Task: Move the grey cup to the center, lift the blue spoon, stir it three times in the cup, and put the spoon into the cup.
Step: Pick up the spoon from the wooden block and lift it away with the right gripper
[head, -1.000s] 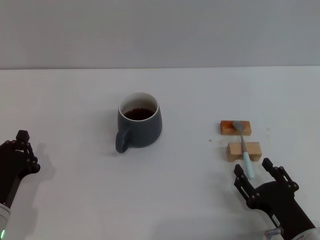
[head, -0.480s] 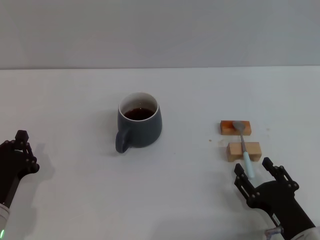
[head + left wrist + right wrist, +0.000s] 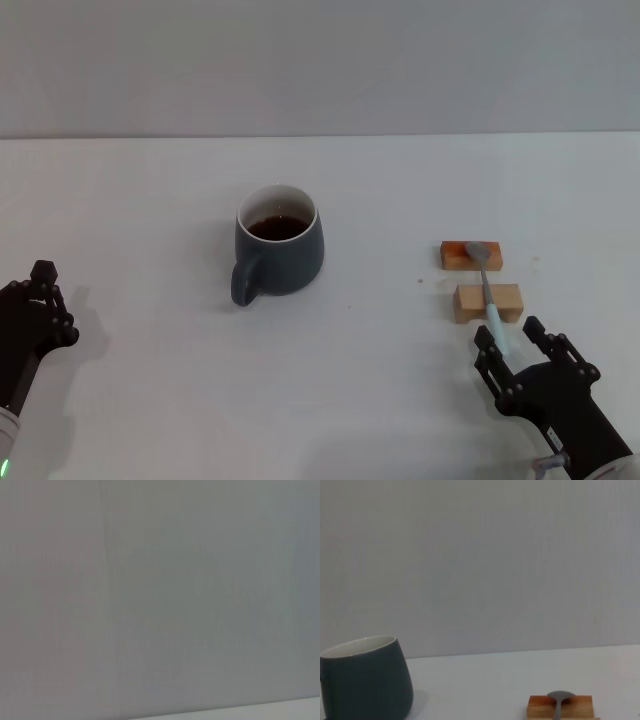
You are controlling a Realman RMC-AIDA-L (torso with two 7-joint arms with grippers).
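Lining up your right pincer (image 3: 513, 343) on the spoon handle.

Your blue spoon (image 3: 489, 297) bridges two wooden blocks (image 3: 487, 302), likely so the handle clears the table (image 3: 360, 400) for grasping; the pincer's fingers are spread wide around the handle tip, gripping nothing. Your grey cup (image 3: 278, 253) stands near the table's middle, well apart. Your left pincer (image 3: 45, 300) is parked at the left edge; it is closed, holding nothing.

We see the squat dark slate-grey ceramic cup (image 3: 365, 680) cut off by the right wrist view's edge, its handle hidden. The slim blue-handled metal spoon (image 3: 559, 702) shows only its bowl there, handle cut off.
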